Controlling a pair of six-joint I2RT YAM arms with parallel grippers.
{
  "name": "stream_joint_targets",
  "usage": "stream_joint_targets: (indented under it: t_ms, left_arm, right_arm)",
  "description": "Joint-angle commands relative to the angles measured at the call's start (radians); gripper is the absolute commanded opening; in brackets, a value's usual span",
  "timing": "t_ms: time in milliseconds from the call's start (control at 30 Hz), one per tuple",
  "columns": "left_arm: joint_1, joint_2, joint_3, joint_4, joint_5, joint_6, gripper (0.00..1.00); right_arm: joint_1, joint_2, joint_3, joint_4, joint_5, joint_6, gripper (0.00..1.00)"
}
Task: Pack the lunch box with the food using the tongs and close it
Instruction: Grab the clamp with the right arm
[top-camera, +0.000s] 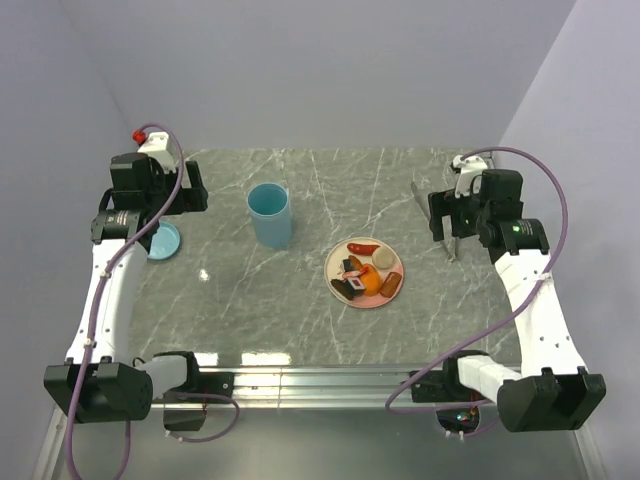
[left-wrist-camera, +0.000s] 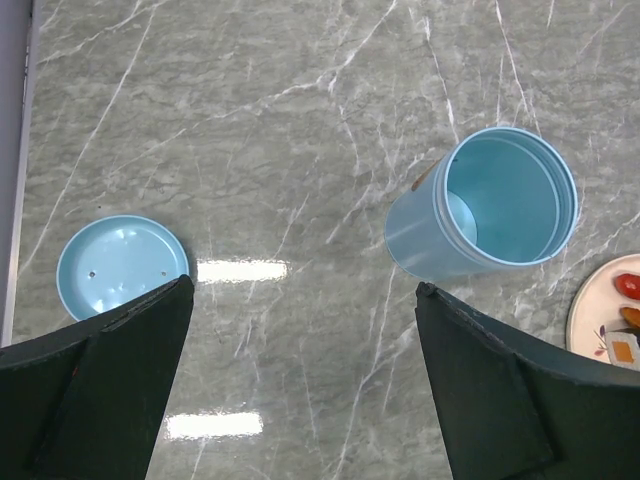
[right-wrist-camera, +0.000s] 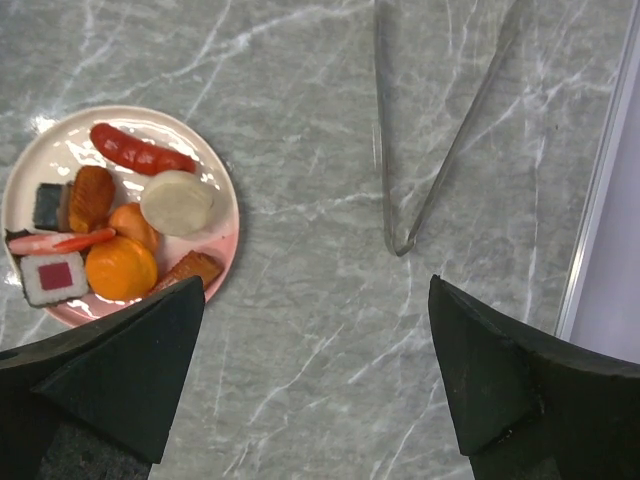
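Note:
The light-blue lunch box (top-camera: 270, 213) stands upright and empty left of centre, also seen from above in the left wrist view (left-wrist-camera: 490, 205). Its blue lid (left-wrist-camera: 120, 265) lies flat at the left, partly under my left arm. The food (right-wrist-camera: 120, 265), a red chilli, orange and beige rounds, brown pieces and sushi rolls, sits on a pink plate (right-wrist-camera: 232, 215). The silver tongs (right-wrist-camera: 385, 150) lie on the table at the right, joined end towards me. My left gripper (left-wrist-camera: 305, 285) hangs open over bare table between lid and box. My right gripper (right-wrist-camera: 316, 283) is open above the table, just short of the tongs' joint.
The plate (top-camera: 332, 262) rests right of centre on the grey marble table. A white wall edge (right-wrist-camera: 600, 200) runs close beside the tongs on the right. Walls enclose the table at the back and both sides.

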Motion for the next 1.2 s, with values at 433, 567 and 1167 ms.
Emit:
stream_joint_targets:
  t_ms: [433,567,1167]
  left_arm:
    - [0.001,0.151,0.169,-0.068,0.241,0.003,0.99]
    - [0.003,0.180,0.188,-0.079,0.258,0.011,0.99]
    - [0.124,0.412,0.376,-0.265,0.448,0.071,0.99]
  right_arm:
    - [-0.167,0.250,0.079,-0.125,0.088,-0.063,0.95]
    - [-0.202,0.349,0.084,-0.092,0.122,-0.063,0.94]
    - [-0.188,0.698,0.084,0.128,0.165,-0.029,0.96]
